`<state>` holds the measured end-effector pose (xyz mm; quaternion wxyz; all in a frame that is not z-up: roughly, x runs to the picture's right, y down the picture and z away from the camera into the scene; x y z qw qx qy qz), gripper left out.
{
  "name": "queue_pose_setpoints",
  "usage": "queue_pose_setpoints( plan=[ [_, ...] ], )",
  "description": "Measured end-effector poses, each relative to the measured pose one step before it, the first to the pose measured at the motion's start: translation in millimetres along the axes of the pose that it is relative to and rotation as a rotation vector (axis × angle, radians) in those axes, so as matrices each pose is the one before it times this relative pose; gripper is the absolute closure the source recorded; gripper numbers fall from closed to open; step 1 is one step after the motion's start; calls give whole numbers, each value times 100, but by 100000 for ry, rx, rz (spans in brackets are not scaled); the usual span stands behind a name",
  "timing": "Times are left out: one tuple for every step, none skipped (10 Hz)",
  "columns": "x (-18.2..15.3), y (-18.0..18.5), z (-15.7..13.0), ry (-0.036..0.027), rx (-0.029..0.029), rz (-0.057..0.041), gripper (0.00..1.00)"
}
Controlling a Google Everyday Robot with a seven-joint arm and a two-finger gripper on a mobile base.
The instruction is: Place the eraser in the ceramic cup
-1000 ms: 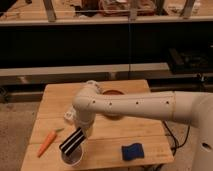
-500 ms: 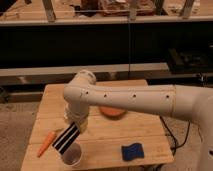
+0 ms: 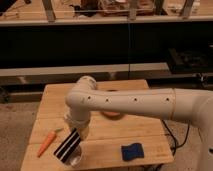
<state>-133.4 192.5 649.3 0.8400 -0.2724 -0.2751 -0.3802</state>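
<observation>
The eraser, a flat black block with thin white stripes, hangs tilted over the white ceramic cup near the table's front left. Its lower end overlaps the cup's rim. The gripper is at the eraser's upper end, under the white arm that reaches in from the right. The gripper is mostly hidden by the arm's wrist.
An orange carrot lies left of the cup. A blue sponge-like pad lies at the front right. An orange plate sits behind the arm. The wooden table has edges close on all sides; dark shelving stands behind.
The arm has risen slightly, carrying the eraser with it. The eraser now hangs slightly higher over the cup.
</observation>
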Motion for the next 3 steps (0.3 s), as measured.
queue_pose_setpoints(
  plan=[
    [-219, 521, 31, 401, 485, -1586, 100],
    [-212, 270, 44, 211, 186, -1317, 100],
    [-158, 164, 49, 234, 76, -1000, 100]
  ],
)
